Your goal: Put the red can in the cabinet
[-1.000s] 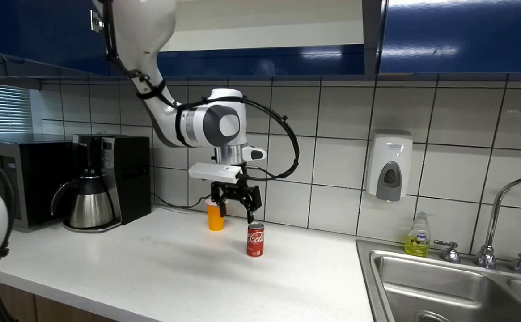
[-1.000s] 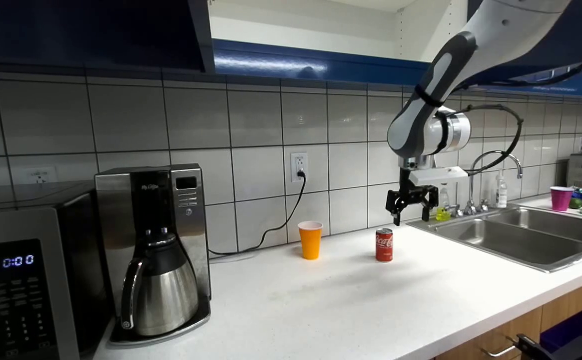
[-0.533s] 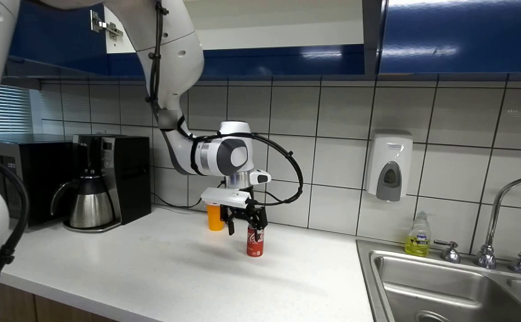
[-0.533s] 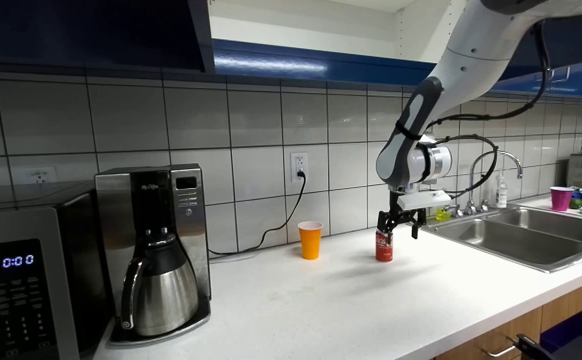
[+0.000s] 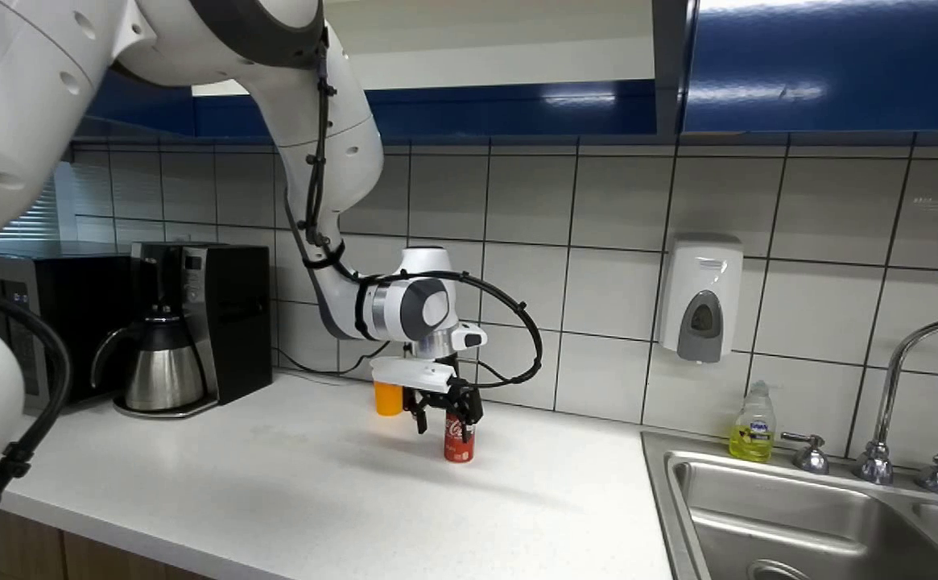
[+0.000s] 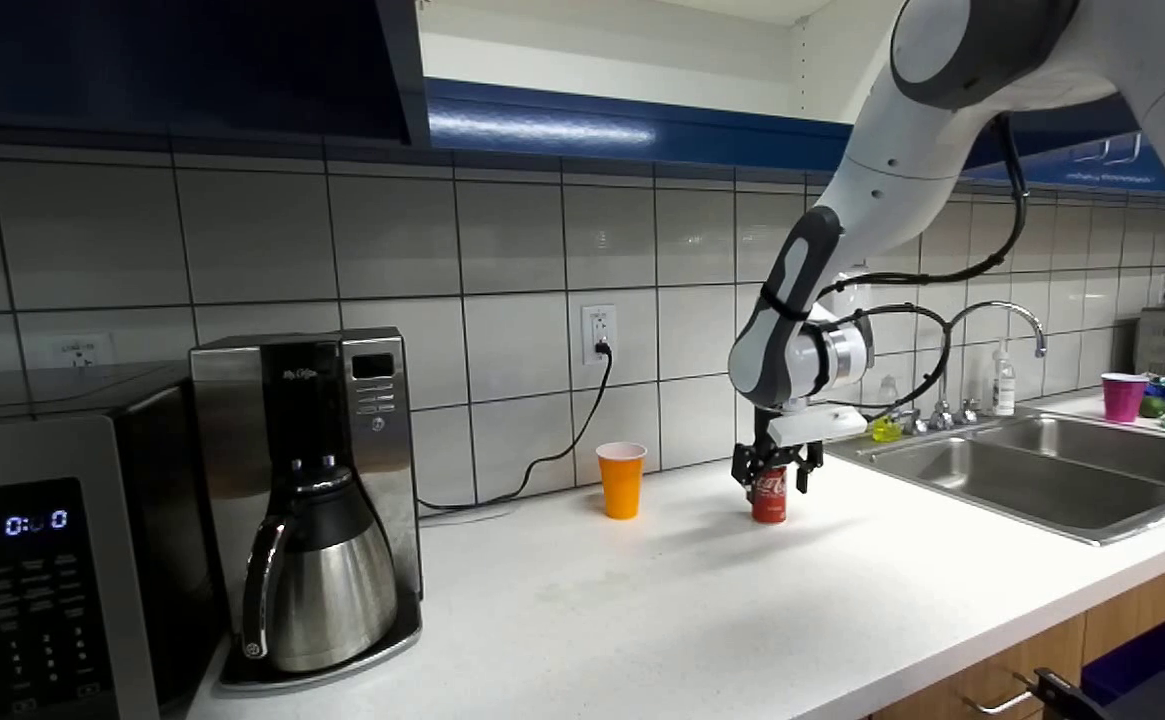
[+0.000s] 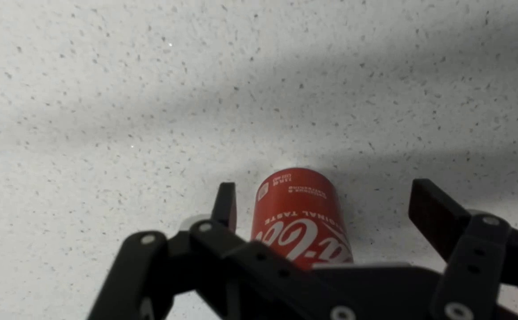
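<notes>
The red can [image 5: 458, 449] stands upright on the white counter; it also shows in an exterior view [image 6: 769, 503] and in the wrist view [image 7: 296, 200]. My gripper [image 5: 444, 431] is low over the can and open, with its fingers beside the can's upper part. In the wrist view the can is between the spread fingertips [image 7: 325, 202], closer to the left finger, with a gap on each side. The can's top is hidden by the gripper. The cabinet [image 6: 642, 125] above the counter is open, with a white interior and a blue lower edge, in both exterior views.
An orange cup [image 6: 621, 482] stands near the can, by the tiled wall. A coffee maker [image 6: 312, 510] and a microwave [image 6: 52, 560] stand at one end. A sink [image 5: 774, 499] with a soap bottle [image 5: 753, 424] lies at the other side. A soap dispenser [image 5: 702, 298] hangs on the wall.
My gripper has come down from above the can to beside its upper part, fingers staying open. The can and the cup have not moved.
</notes>
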Robot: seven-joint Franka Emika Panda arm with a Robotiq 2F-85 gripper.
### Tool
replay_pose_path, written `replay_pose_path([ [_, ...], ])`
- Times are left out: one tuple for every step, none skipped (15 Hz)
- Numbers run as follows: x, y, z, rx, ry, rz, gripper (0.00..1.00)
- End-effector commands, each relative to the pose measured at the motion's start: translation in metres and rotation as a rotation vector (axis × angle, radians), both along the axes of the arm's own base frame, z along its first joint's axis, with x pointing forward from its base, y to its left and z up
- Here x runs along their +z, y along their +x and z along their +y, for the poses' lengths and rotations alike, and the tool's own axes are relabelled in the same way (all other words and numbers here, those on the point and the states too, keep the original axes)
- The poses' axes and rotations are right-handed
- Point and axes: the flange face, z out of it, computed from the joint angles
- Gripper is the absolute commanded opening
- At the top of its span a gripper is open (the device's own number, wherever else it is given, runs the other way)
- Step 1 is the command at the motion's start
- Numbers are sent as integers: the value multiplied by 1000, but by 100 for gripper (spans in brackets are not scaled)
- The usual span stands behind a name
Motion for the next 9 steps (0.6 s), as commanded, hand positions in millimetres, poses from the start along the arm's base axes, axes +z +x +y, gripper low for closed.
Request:
replay_pose_path([
  [-9, 17, 7, -16, -5, -61, 100],
  [-11, 18, 8, -20, -4, -76, 100],
  [-12, 19, 8, -25, -6, -94, 100],
  [-13, 19, 9, -26, -5, -105, 100],
  [-13, 18, 8, -32, -6, -118, 100],
  [-13, 17, 7, -35, -5, -129, 100],
  [-13, 17, 6, -38, -5, -137, 100],
  [-11, 17, 4, -45, -8, -157, 100],
  [-10, 17, 3, -53, -9, -170, 100],
])
